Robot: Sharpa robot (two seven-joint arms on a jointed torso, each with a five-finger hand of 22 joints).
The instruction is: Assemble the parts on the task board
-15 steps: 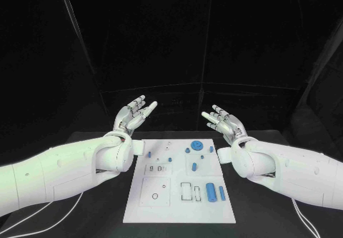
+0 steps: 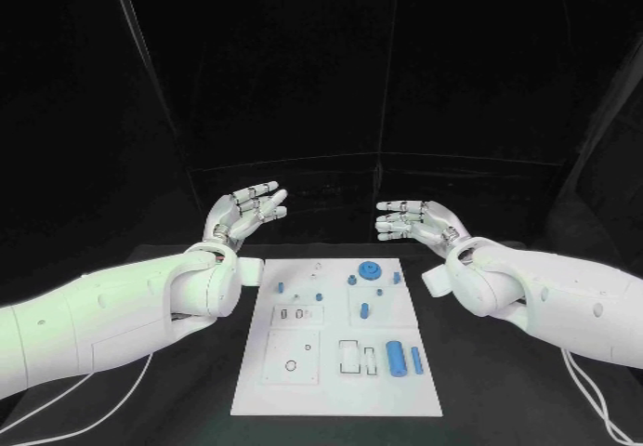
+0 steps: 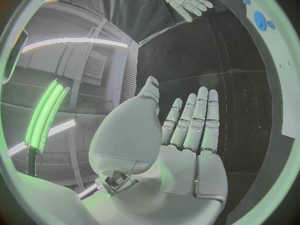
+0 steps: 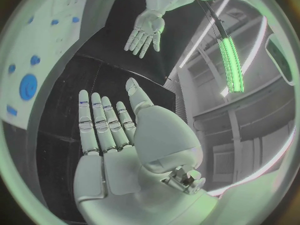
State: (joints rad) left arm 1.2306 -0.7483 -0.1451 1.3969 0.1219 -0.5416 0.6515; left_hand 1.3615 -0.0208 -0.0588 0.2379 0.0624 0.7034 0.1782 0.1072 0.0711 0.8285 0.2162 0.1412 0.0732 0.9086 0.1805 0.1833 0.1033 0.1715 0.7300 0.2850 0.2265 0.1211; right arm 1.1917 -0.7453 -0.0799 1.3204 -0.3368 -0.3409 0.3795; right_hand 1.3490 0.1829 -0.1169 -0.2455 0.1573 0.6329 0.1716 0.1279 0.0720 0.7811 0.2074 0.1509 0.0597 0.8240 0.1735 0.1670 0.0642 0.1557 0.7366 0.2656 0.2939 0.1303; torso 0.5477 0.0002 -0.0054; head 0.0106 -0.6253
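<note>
Task board (image 2: 335, 390): white plate, centre of the black worktop (image 2: 509, 409). Blue parts on it: round gear-like piece (image 2: 367, 271) at far right; large cylinder (image 2: 396, 359) and slimmer pin (image 2: 415, 360) at near right. Left hand (image 2: 245, 214): raised beyond the board's far left corner, fingers (image 3: 200, 117) straight, slightly apart, holding nothing. Right hand (image 2: 418, 223): raised beyond the far right corner, fingers (image 4: 103, 122) extended, side by side, empty.
</note>
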